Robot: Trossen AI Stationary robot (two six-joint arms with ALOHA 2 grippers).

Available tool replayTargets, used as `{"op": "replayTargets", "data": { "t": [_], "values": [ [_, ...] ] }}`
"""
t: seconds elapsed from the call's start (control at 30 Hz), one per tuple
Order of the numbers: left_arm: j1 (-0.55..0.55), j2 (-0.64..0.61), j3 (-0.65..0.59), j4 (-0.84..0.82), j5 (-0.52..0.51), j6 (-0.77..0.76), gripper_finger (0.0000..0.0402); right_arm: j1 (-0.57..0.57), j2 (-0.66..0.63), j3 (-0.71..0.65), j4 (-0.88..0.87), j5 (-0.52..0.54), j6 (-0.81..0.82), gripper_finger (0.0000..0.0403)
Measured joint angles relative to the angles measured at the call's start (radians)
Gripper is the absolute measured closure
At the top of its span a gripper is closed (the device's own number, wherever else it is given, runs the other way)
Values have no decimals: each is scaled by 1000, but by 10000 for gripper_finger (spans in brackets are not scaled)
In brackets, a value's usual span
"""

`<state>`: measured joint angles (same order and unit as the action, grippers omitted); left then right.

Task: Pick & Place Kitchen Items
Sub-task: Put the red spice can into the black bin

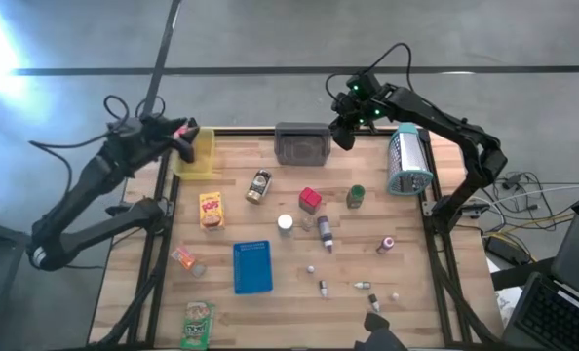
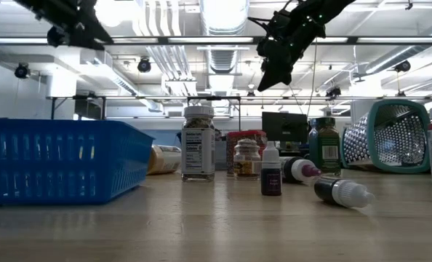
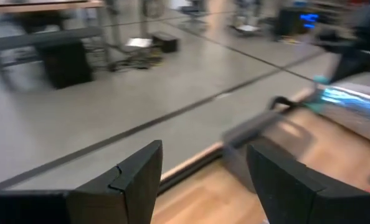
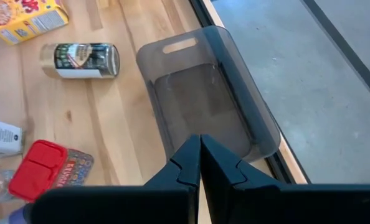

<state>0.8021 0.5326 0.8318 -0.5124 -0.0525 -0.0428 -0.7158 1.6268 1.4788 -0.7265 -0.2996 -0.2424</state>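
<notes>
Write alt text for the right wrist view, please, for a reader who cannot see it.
The right gripper, shut and empty, hangs over a grey bin at the wooden table's edge. Beyond lie a jar on its side, a yellow box and a red-lidded packet.

A grey bin (image 1: 302, 145) sits at the table's far edge, between a yellow bin (image 1: 200, 154) and a tipped perforated teal-rimmed grater (image 1: 407, 160); a blue tray (image 1: 252, 267) lies nearer.
</notes>
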Motion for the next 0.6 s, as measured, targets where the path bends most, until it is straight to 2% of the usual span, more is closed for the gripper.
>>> {"op": "replayTargets", "data": {
  "t": [0.23, 0.4, 0.6],
  "values": [
    [-6, 17, 124, -204, 217, 137, 165, 0, -20, 0, 1, 0, 0, 394],
    [-21, 37, 200, -349, 329, 264, 165, 0, -37, 0, 3, 1, 0, 394],
    [-40, 49, 254, -368, 423, 323, 167, 0, -41, 0, 4, 3, 14, 394]
  ]
}}
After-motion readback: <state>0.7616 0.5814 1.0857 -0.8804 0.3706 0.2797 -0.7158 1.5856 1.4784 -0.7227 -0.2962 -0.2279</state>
